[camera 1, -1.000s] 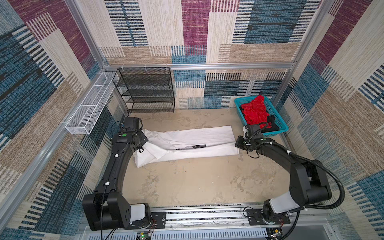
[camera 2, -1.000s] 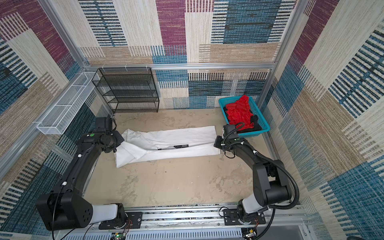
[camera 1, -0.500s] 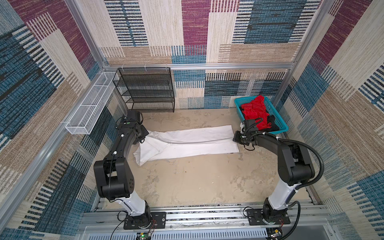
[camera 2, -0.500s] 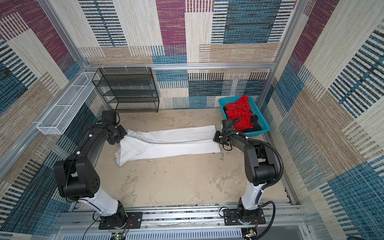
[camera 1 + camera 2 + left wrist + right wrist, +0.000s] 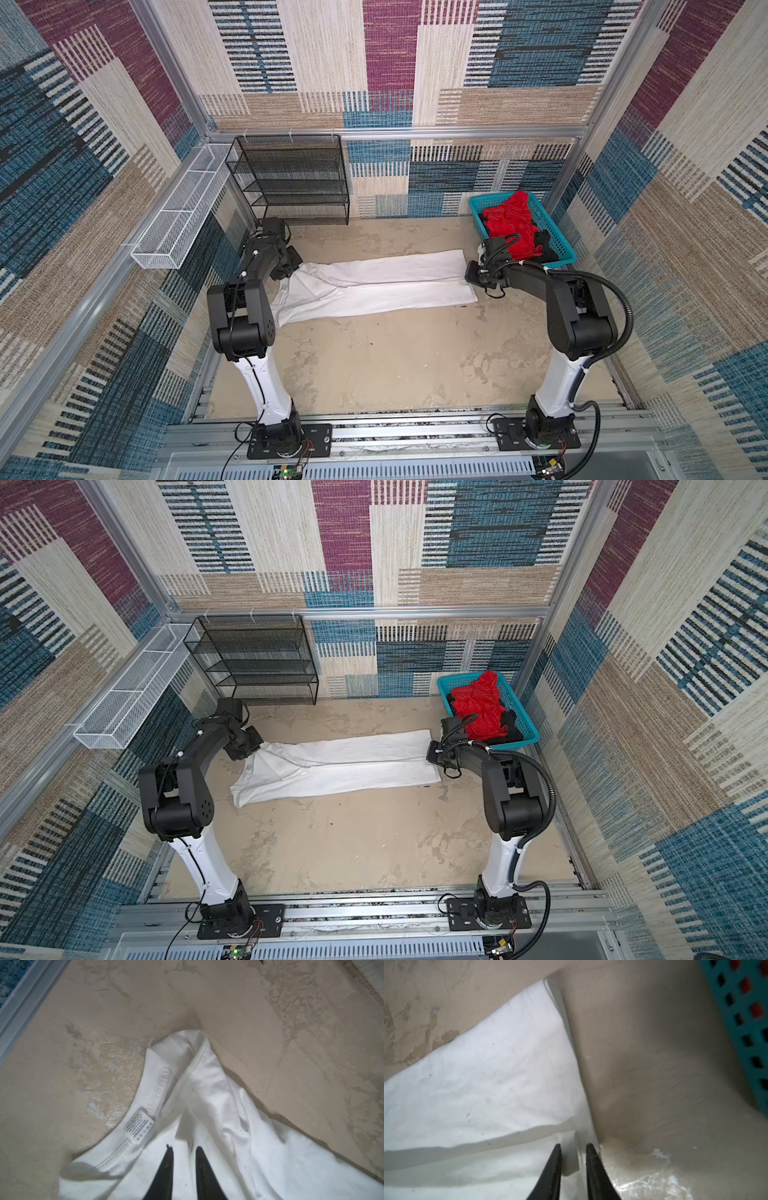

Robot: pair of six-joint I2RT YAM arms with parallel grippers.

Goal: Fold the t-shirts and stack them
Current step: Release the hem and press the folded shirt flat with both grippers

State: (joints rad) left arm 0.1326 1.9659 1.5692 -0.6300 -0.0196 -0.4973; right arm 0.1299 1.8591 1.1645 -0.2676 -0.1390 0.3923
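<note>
The sand-coloured tabletop (image 5: 374, 365) was scuffed, with paler worn blotches. A white t-shirt (image 5: 374, 282), folded into a long narrow band, lay flat across its far half. A turquoise lattice basket (image 5: 556, 232) stood in the far right corner, and a black mesh rack (image 5: 291, 183) at the far left.

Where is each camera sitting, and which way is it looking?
Both top views: high above the front rail, looking down at the white t-shirt on the table and the teal basket. Both whole arms show, with the left gripper and right gripper at the shirt's ends.
Left wrist: on the left arm, looking at the collar and label. Only black fingertips show.
Right wrist: on the right arm, looking at the shirt's hem end and the basket wall. Only fingertips show.
Shared: both wrist views see the same shirt, at opposite ends.
</note>
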